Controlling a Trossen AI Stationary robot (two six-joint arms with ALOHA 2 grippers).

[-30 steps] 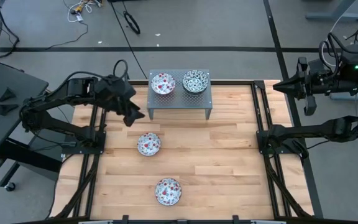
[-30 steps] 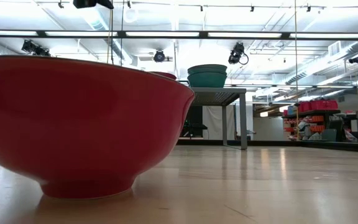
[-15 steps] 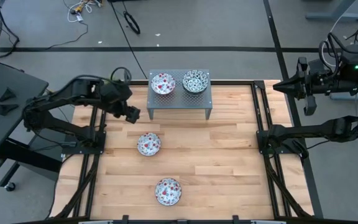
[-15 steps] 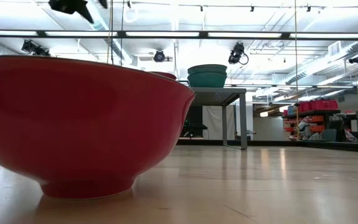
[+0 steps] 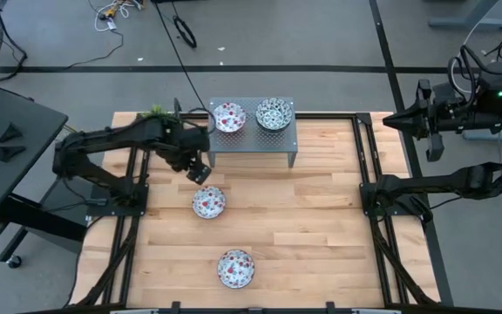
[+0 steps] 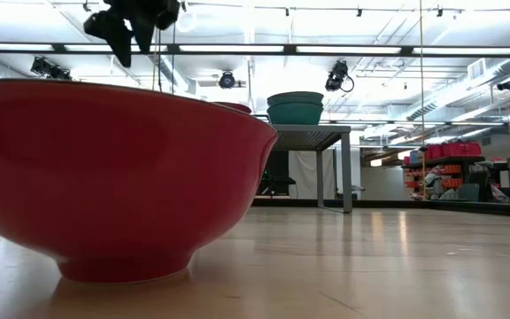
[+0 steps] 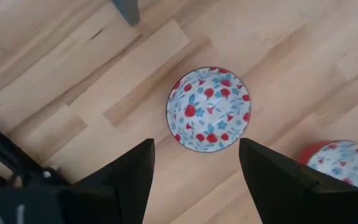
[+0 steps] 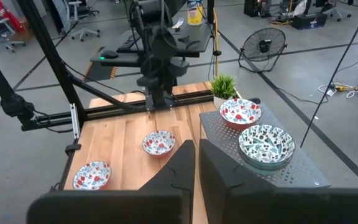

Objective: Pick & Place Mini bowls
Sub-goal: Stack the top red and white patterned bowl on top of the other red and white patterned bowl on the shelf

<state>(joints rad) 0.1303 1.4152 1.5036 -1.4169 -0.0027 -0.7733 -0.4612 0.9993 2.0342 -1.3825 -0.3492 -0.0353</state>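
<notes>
We see left claw [image 5: 200, 172] partly open, empty, poised above red-flowered white ceramic mini bowl [image 5: 208, 202] on wooden bench [image 5: 321, 235], likely lining up grasp. Second red-flowered bowl [image 5: 235, 268] sits nearer front edge. Grey perforated metal stand [image 5: 251, 135] carries red [image 5: 229, 117] and teal [image 5: 274, 114] bowls. Right claw [image 5: 390, 120] closed, empty, parked off bench.

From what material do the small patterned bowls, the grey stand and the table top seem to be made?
Mini bowls: probably glazed ceramic, with a glossy white surface and a printed floral pattern. Grey stand: looks like metal with a matte finish; its top is perforated with rows of small holes. Table top: wood, light planks with visible grain and joints, smooth and slightly reflective.
</notes>
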